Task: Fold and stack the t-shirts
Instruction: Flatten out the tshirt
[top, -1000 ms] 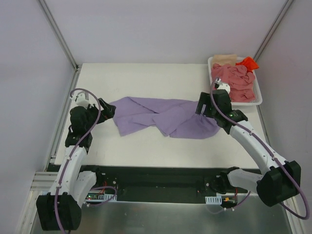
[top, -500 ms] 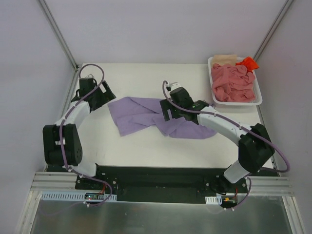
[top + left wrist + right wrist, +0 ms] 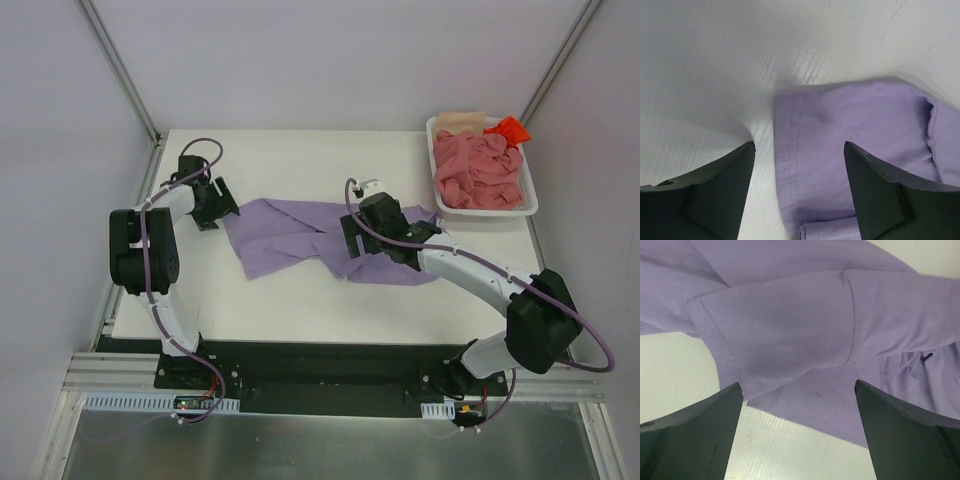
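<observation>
The lavender t-shirt was partly covered by the right gripper from above and cut off in both wrist views. The beige t-shirt was mostly buried under the salmon-pink t-shirt.

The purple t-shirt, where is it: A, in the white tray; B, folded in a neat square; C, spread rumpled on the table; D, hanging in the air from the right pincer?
C: the purple t-shirt lies rumpled on the table, outside the tray.
</observation>
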Robot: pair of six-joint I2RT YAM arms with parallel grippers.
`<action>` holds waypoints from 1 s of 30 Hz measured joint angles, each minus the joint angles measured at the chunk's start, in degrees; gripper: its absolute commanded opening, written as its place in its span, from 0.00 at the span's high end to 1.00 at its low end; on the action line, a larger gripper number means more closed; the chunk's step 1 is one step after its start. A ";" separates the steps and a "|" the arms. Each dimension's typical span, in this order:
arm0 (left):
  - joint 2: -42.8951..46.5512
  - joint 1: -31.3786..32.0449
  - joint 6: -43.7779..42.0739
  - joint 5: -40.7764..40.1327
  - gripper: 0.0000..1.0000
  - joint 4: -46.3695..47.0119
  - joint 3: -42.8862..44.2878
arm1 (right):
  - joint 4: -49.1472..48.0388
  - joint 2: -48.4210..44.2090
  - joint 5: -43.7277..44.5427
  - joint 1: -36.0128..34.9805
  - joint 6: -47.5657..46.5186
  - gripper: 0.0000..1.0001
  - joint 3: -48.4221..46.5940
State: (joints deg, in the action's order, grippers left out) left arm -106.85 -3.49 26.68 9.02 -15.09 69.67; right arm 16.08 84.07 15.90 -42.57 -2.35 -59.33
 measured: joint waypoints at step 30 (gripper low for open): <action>-8.57 7.30 -1.97 -14.67 1.00 -10.14 12.09 | -0.74 -2.27 1.03 -2.05 -2.78 0.01 5.14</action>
State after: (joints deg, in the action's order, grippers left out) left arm -115.42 3.81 24.71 -5.65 -25.23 81.76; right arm 15.33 81.80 16.93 -44.62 -5.13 -54.19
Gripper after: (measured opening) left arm 0.013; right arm 0.983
